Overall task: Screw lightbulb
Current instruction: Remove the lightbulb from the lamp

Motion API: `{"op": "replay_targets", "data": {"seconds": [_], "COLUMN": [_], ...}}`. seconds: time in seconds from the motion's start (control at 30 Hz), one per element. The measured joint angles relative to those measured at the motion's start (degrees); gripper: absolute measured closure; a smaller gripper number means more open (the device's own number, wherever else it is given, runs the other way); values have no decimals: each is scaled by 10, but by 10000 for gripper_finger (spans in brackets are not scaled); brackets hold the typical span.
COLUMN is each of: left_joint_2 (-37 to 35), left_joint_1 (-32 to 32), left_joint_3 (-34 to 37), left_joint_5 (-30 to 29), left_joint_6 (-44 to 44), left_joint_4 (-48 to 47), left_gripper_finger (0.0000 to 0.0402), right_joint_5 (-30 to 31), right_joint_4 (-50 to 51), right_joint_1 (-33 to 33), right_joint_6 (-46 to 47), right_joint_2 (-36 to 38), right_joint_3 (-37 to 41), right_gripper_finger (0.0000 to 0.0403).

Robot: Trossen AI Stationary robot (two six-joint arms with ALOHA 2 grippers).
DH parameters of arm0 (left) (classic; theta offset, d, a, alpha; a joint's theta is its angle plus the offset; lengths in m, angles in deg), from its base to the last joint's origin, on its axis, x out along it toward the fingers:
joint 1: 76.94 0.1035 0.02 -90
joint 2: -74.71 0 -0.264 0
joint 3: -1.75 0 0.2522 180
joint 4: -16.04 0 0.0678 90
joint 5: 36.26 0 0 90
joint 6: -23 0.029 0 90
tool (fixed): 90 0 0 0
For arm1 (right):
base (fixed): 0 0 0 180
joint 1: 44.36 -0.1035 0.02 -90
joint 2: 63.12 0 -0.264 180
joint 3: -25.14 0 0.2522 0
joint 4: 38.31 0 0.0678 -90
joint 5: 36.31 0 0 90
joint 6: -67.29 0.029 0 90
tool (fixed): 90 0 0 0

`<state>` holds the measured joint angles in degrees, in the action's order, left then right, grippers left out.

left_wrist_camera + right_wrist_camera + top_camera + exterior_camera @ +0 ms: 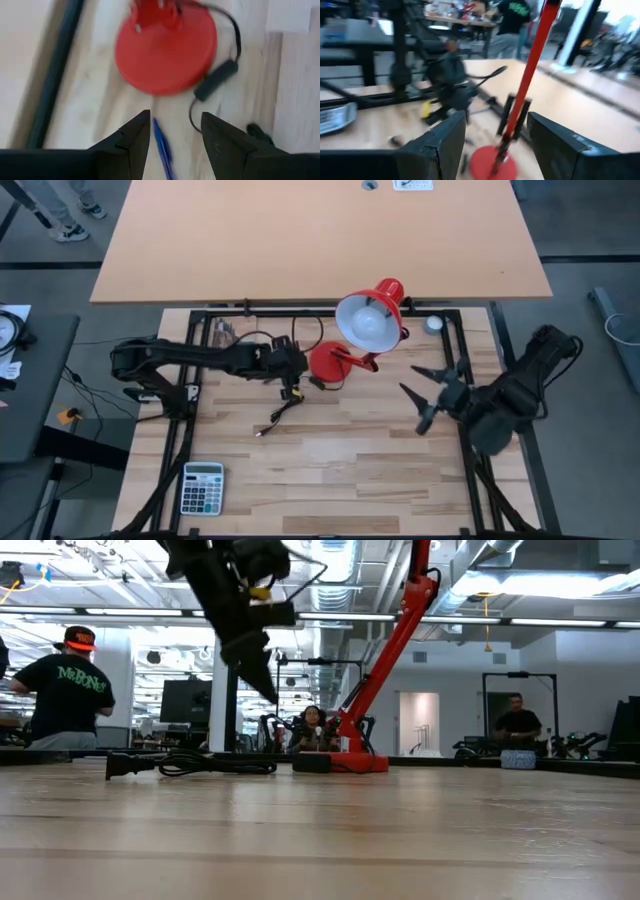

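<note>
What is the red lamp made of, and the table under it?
The lamp looks like glossy red-painted metal: its shade shines, but plastic is possible. The table looks like pale wood, showing plank seams and grain.

red desk lamp (352, 345) on light wooden table (330, 460), shade (370, 315) tilted up, small white bulb (372, 323) seated inside. left gripper (291, 368) just beside round red base (327, 364), over black cable (280, 412). right gripper (428, 393) spread wide, apart from lamp. grey calculator (201, 487) at near-left corner.
</note>
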<state>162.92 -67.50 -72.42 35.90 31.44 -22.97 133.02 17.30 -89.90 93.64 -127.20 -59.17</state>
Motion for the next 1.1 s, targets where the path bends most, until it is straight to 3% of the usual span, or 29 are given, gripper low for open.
{"op": "replay_targets", "data": {"seconds": [0.13, 0.27, 0.47, 0.63, 0.87, 1.1], "left_joint_2": [0, 0, 0, 0, 0, 0], "left_joint_1": [27, 46, 47, 45, 49, 68], "left_joint_3": [20, 46, 75, 114, 142, 158], "left_joint_5": [28, 51, 55, 35, 21, 47], "left_joint_6": [-15, -31, -54, -54, -31, -22], "left_joint_4": [-25, -29, -33, 21, 69, 73], "left_gripper_finger": [219, 200, 181, 180, 180, 192], "right_joint_5": [-47, -96, -138, -162, -165, -165], "right_joint_4": [99, 124, 128, 132, 134, 134], "right_joint_1": [-32, -41, -33, -20, -16, -16], "right_joint_6": [150, 219, 219, 219, 215, 212], "right_joint_2": [0, 0, 0, 0, 0, 0], "right_joint_3": [4, 37, 64, 64, 64, 64], "right_gripper_finger": [179, 179, 179, 179, 179, 179]}}
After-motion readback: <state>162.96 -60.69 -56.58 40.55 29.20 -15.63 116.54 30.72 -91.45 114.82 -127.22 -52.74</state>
